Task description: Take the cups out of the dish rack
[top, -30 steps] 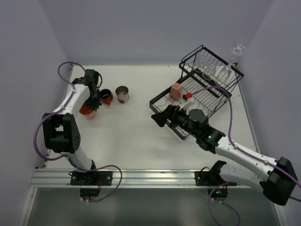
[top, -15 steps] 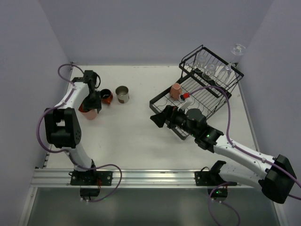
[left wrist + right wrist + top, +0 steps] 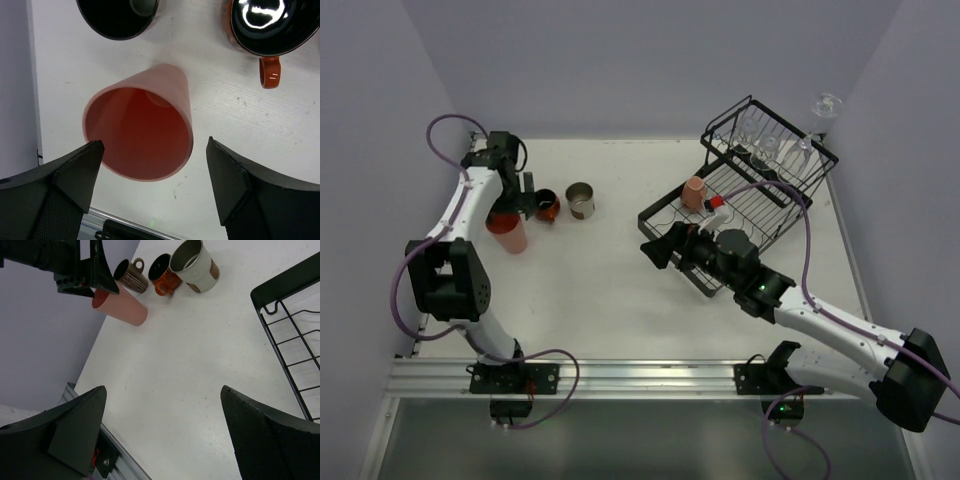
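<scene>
A tall pink tumbler [image 3: 137,132] stands upright on the table at the far left [image 3: 507,232], free of any grip. My left gripper [image 3: 155,145] hovers just above it, open, a finger on either side of the rim [image 3: 520,200]. Beside the tumbler stand a dark brown mug [image 3: 117,17], an orange-red mug [image 3: 548,206] and a cream cup [image 3: 581,200]. The black wire dish rack [image 3: 765,215] lies at the right and holds a small pink mug [image 3: 694,192] and clear glasses [image 3: 762,150]. My right gripper [image 3: 660,250] is open and empty at the rack's left end.
The left wall runs close beside the tumbler and the left arm. A stemmed glass [image 3: 824,106] leans at the rack's far right corner. The right wrist view shows the rack's near corner [image 3: 295,335] and the table's metal front rail [image 3: 112,460].
My left gripper has opened, let go of the pink tumbler, and drawn up and back toward the far wall. The tumbler now stands alone. The right arm has barely moved.
</scene>
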